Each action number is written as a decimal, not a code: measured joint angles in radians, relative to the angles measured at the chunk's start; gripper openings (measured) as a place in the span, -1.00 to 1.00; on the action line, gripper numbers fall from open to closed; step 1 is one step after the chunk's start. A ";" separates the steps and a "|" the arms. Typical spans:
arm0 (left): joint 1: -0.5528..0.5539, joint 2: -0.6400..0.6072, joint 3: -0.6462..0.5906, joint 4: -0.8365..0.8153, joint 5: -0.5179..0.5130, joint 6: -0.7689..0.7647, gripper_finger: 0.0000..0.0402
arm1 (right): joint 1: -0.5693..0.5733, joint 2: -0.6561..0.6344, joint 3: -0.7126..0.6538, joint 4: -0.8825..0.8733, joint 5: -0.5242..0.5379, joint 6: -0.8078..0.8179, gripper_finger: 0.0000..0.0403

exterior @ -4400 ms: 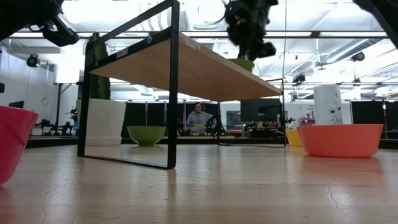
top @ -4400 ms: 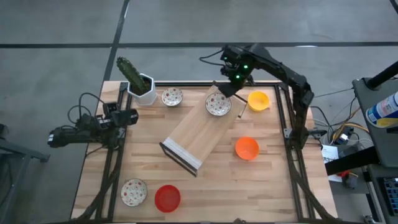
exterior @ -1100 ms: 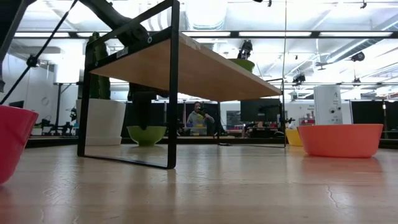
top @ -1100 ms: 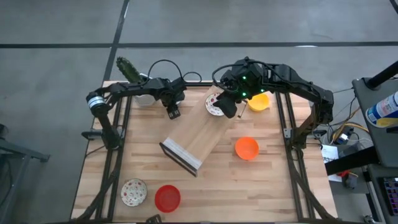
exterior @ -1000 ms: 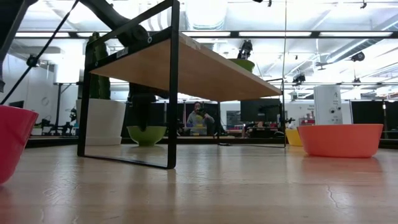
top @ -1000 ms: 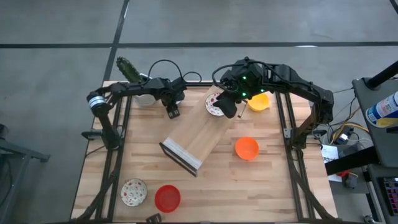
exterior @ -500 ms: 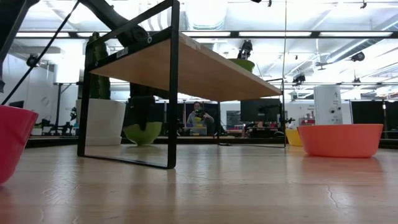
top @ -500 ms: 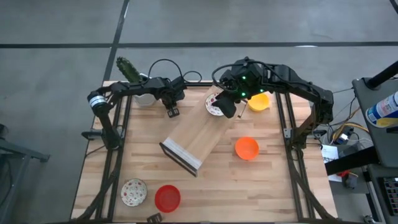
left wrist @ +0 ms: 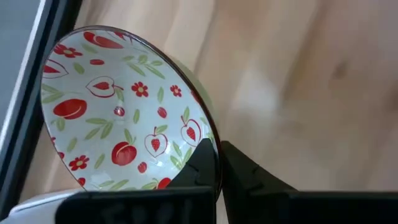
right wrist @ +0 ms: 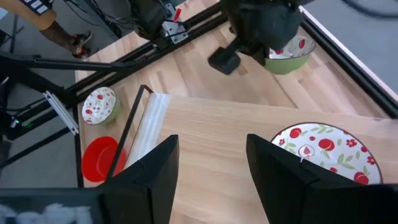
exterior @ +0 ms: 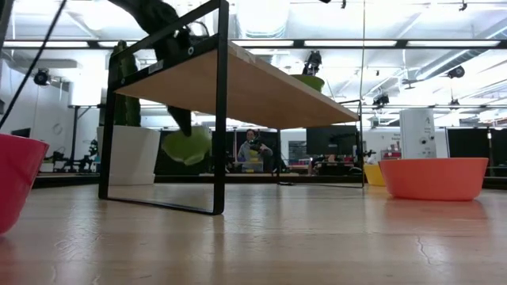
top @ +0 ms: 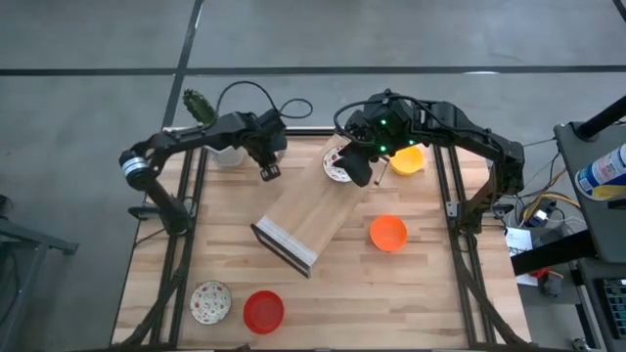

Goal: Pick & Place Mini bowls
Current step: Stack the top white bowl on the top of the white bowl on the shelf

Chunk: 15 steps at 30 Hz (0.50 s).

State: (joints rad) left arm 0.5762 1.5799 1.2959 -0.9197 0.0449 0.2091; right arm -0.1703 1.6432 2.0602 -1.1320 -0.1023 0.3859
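My left gripper [top: 268, 168] is shut on a mini bowl [left wrist: 118, 112], white inside with red fruit and green leaves, green outside [exterior: 188, 146], near the table's far left. My right gripper [right wrist: 211, 142] hangs open over the wooden shelf [top: 308, 217], beside a second patterned bowl [right wrist: 323, 152] that sits with its base on the shelf's far end [top: 338, 164]. The yellow bowl [top: 407, 158], the orange bowl [top: 388, 233], the red bowl [top: 262, 311] and a third patterned bowl [top: 210, 301] stand on the table. My left gripper pinches the bowl's rim [left wrist: 210, 138], one finger inside the bowl and one outside. The fingers [exterior: 181, 121] come from above, pointing down. The bowl is lifted clear of the table and hangs tilted below them.
A cactus in a white angular pot [top: 223, 152] stands at the far left corner, close to my left arm. The shelf has a black metal frame [exterior: 220, 107] and lies slantwise mid-table. A person sits in the room beyond the table [exterior: 252, 150]. Bare wood shows along the near right.
My left gripper has moved toward the table's middle and come down to the patterned bowl, then lifted it. The bowl stood on the table a second ago; now it hangs clear and tilted. My right arm has risen and moved sideways.
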 joint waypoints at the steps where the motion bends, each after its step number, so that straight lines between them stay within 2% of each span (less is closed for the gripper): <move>1: 0.000 -0.017 0.009 -0.011 0.029 -0.001 -0.99 | 0.000 0.000 0.000 0.000 -0.001 -0.009 -0.08; 6: -0.003 -0.109 0.022 -0.057 0.195 -0.035 -0.99 | 0.000 -0.006 0.000 0.000 -0.009 -0.083 -0.08; 9: -0.003 -0.176 0.035 -0.063 0.253 -0.058 -1.00 | 0.000 -0.009 0.001 0.009 -0.004 -0.115 -0.08; 12: -0.003 -0.241 0.049 -0.070 0.292 -0.091 -1.00 | 0.000 -0.007 0.001 0.014 0.038 -0.093 -0.08; 15: -0.003 -0.295 0.077 -0.068 0.390 -0.139 -1.00 | -0.001 -0.007 0.000 0.014 0.073 -0.068 -0.08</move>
State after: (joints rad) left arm 0.5728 1.2852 1.3727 -0.9882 0.4352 0.0705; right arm -0.1712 1.6367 2.0602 -1.1176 -0.0295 0.3181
